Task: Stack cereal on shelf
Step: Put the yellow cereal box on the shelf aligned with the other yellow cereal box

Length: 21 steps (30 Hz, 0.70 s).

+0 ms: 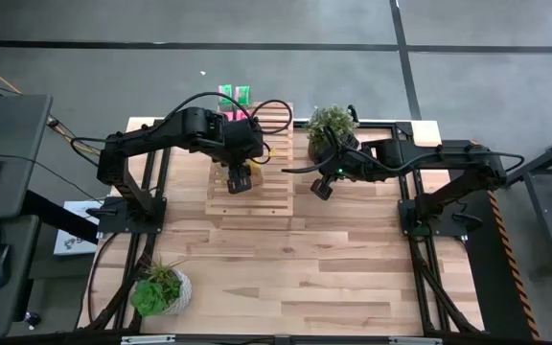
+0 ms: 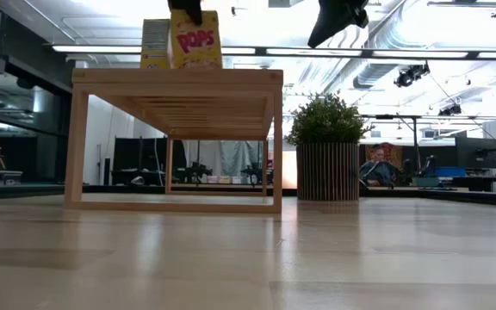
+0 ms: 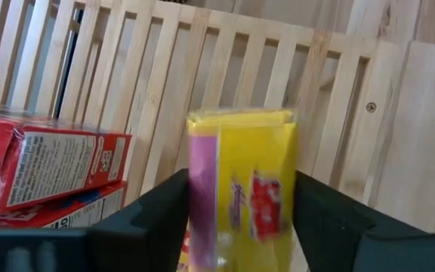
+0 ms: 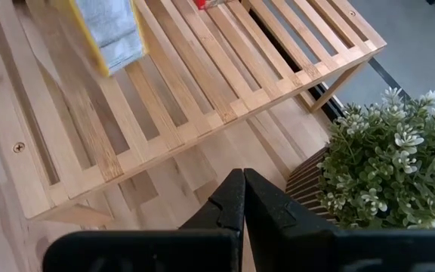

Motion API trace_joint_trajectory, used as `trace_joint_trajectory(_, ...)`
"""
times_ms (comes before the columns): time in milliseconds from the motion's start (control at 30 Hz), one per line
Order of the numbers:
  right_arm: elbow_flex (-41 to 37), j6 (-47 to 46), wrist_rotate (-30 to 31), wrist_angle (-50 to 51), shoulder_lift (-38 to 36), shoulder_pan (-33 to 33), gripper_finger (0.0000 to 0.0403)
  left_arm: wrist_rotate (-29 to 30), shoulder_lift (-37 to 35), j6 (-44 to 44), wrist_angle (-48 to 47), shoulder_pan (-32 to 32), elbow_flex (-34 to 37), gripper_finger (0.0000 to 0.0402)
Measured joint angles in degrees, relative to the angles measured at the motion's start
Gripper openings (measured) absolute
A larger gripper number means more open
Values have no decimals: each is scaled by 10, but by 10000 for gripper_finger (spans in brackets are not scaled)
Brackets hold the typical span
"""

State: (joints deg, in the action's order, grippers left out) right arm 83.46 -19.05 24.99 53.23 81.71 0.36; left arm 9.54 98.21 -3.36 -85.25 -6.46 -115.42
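Note:
The shelf, a pale slatted rack, stands at the table's far middle. A yellow cereal box stands upright on its top, with my left gripper over it and a finger on each broad side. Two red boxes lie stacked on the slats beside it. Another box stands behind the yellow one. Green and pink boxes show at the shelf's far end. My right gripper hangs shut in the air to the right of the shelf, touching nothing. My left gripper has the yellow box's two broad faces between its two fingers, and no gap shows on either side. The fingers come steeply from above. The box is upright, its bottom edge on the shelf's slats.
A potted plant stands at the far edge just right of the shelf, close to my right gripper. A second plant sits at the near left corner. The near half of the plank table is bare wood.

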Motion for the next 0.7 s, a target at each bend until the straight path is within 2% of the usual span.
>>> trace_joint_trajectory(133, 0, 0, 0, 0, 0, 0, 0, 0, 0, -8, 0, -3, 0, 219)
trace_joint_trajectory(400, 0, 0, 0, -10, 0, 0, 0, -2, -2, -9, 40, -9, -8, 219)
trace_joint_trajectory(700, 0, 0, 0, -25, 0, 0, 0, -21, -6, 5, 49, -11, -110, 218)
